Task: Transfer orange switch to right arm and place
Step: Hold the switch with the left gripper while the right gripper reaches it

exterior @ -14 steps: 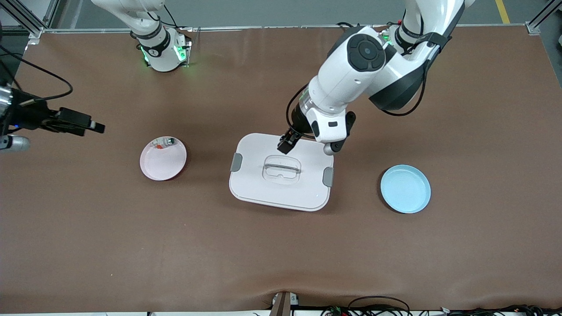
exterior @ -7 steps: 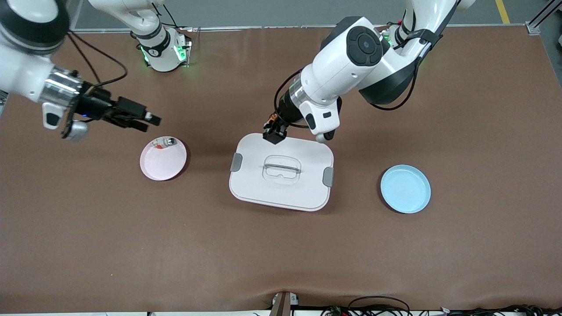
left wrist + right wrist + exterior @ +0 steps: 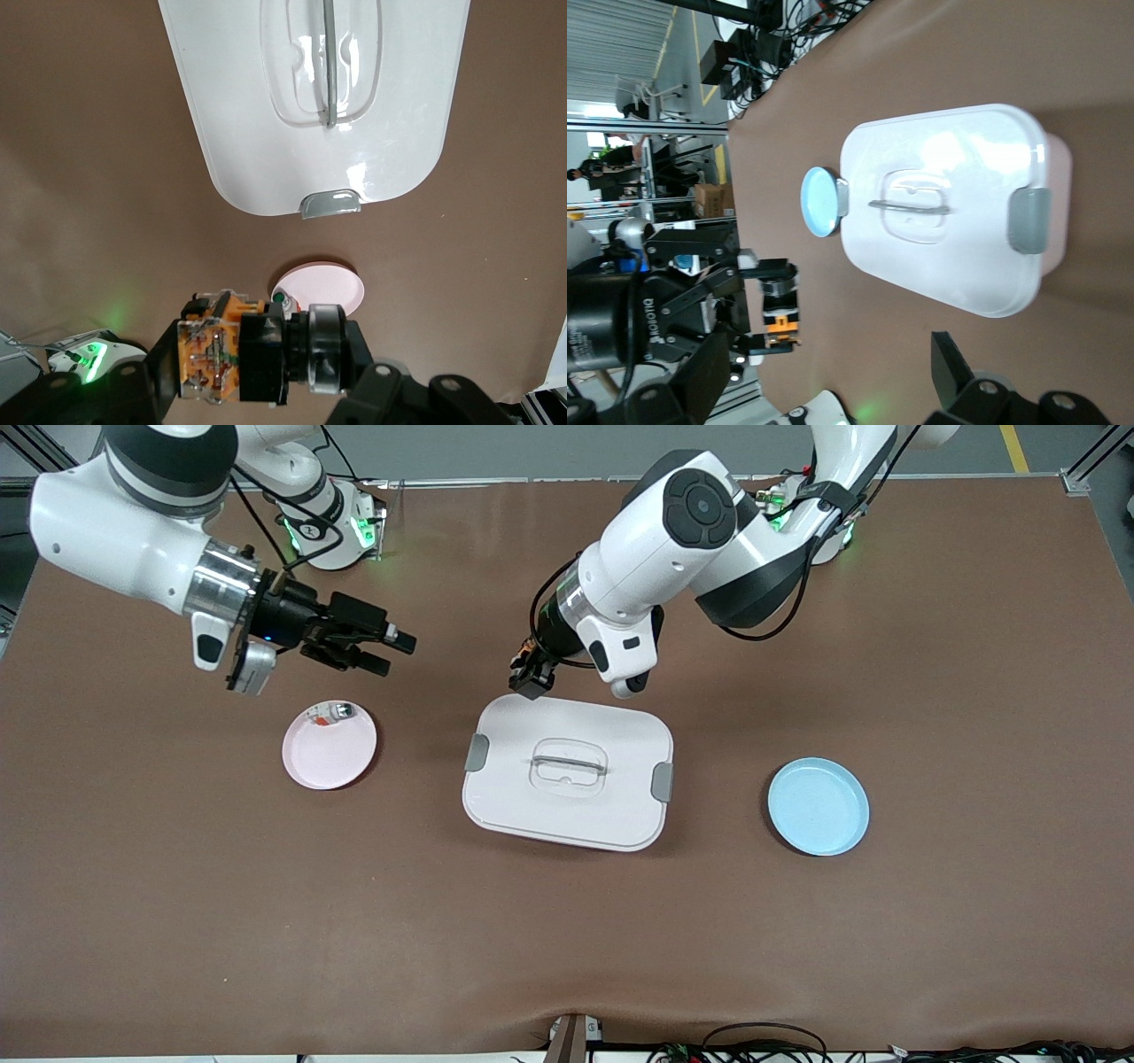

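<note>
The left gripper [image 3: 532,680], fingers clamped on the orange switch [image 3: 235,347], has lifted off the white box [image 3: 567,775] toward the right gripper [image 3: 387,651], which has swung in with fingers spread, over the surface [image 3: 567,921]; handover looks imminent

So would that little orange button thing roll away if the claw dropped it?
Probably a bit: the orange switch looks stubby and round, so on its side it could roll. It seems hard, not squishy, keeping its shape in the left claw. Being fairly small, it is likely light. The right claw is moving in, open.
</note>
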Tool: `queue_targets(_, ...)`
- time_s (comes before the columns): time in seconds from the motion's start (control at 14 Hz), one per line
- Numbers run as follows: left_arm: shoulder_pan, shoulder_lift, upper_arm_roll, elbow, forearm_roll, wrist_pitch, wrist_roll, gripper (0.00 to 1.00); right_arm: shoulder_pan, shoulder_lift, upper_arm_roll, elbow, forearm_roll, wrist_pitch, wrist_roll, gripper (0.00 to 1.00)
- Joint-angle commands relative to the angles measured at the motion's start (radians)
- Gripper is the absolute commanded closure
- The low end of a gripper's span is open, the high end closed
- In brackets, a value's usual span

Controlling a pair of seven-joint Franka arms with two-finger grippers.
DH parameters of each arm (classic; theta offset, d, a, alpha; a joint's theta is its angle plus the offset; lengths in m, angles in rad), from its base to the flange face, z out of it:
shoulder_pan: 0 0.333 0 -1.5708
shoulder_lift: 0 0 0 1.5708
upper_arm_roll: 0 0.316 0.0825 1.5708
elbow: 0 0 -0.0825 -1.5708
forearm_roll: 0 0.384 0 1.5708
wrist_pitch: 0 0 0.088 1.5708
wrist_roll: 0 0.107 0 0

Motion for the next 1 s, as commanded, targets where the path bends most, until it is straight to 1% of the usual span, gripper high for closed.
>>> queue_targets(0.0, -0.008, 0.012, 0.003, 0.033, -0.017, -0.012, -0.026, 1.00, 0.079, 0.002, -0.012, -0.021, 0.085, 0.080, -0.017, 0.00)
queue_targets(0.07, -0.008, 0.012, 0.003, 0.038, -0.017, -0.012, -0.031, 1.00, 0.106, 0.015, -0.012, -0.021, 0.090, 0.117, -0.014, 0.00)
queue_targets(0.14, -0.008, 0.014, 0.003, 0.041, -0.022, -0.012, -0.039, 1.00, 0.142, 0.031, -0.012, -0.019, 0.120, 0.163, -0.015, 0.00)
queue_targets(0.29, -0.006, 0.014, 0.003, 0.044, -0.039, -0.012, -0.062, 1.00, 0.236, 0.064, -0.012, -0.016, 0.209, 0.304, -0.018, 0.00)
queue_targets(0.36, -0.006, 0.014, 0.003, 0.044, -0.040, -0.012, -0.063, 1.00, 0.265, 0.087, -0.012, -0.010, 0.232, 0.355, -0.021, 0.00)
queue_targets(0.64, -0.006, 0.014, 0.004, 0.044, -0.054, -0.015, -0.068, 1.00, 0.285, 0.126, -0.012, -0.004, 0.241, 0.375, -0.083, 0.00)
queue_targets(0.93, -0.005, 0.014, 0.006, 0.044, -0.060, -0.018, -0.068, 1.00, 0.310, 0.129, -0.012, 0.007, 0.290, 0.406, -0.084, 0.00)
